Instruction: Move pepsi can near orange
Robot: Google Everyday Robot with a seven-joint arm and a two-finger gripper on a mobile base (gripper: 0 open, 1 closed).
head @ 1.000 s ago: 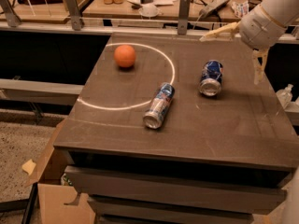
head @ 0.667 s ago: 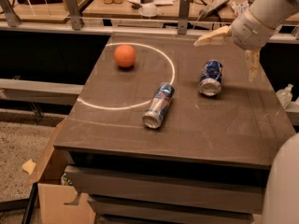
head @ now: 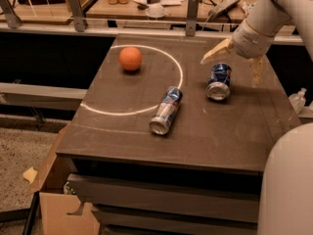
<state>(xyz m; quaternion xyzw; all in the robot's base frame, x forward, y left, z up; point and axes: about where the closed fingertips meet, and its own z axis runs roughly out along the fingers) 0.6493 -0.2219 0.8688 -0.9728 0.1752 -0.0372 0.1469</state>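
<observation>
I see the gripper [head: 229, 70] at the right rear of the dark table [head: 122, 136], above the pepsi can [head: 218, 81]. Its two pale fingers [head: 215, 52] are spread wide apart, one on each side of the can; I cannot tell whether they touch it.

The pepsi can lies on its side with its silver end facing the front edge of the table. The orange [head: 130, 58] rests at the left rear of the table, inside a white ring [head: 180, 77] marked on the surface, well apart from the pepsi can.

A slim silver can [head: 166, 110] lies on its side between them, nearer the front, across the ring line. A cardboard box [head: 61, 212] stands on the floor at lower left.
</observation>
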